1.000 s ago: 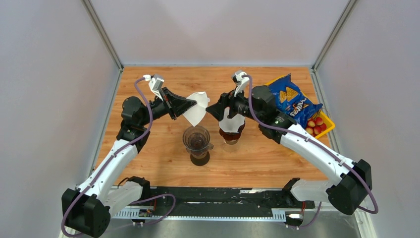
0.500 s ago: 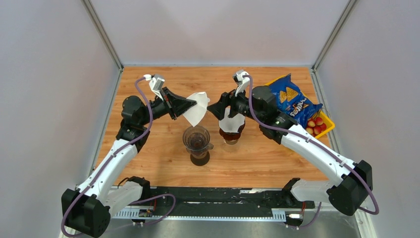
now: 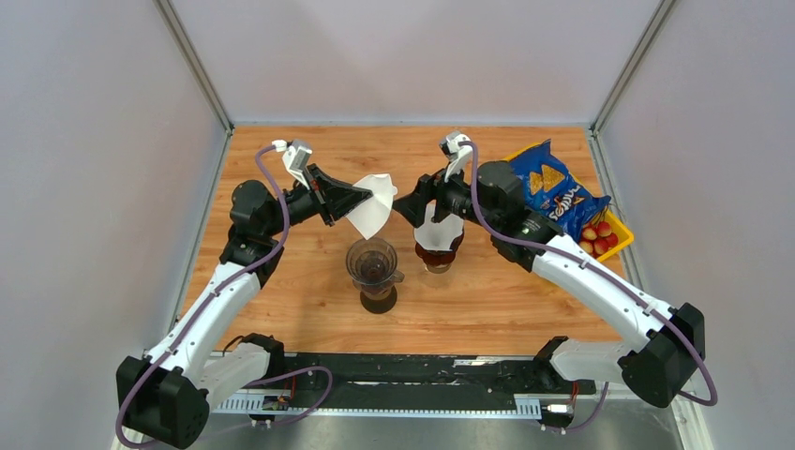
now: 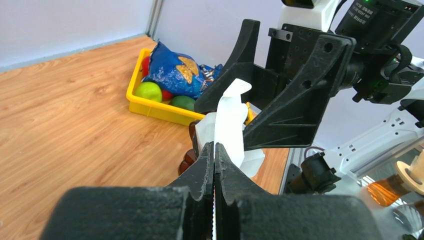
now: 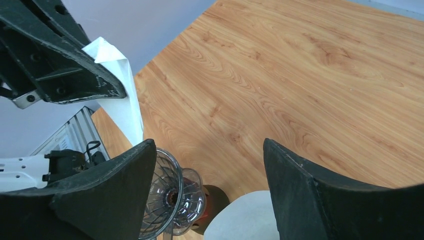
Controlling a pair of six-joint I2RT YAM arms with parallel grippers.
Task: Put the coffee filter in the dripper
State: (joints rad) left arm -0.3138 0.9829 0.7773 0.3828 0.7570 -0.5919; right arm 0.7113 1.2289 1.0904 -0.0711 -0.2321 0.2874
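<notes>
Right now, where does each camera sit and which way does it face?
Top external: above and behind the bases, looking down on the table; left arm and right arm show.
Left wrist: on the left arm, looking past its shut fingers and the coffee filter toward the yellow tray.
Right wrist: on the right arm, looking down between its open fingers at the dripper.
Shared: all three show the filter; top and left wrist show the tray.

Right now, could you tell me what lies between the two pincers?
The coffee filter, held in the left pincer; the open right pincer faces it. Top view.
</notes>
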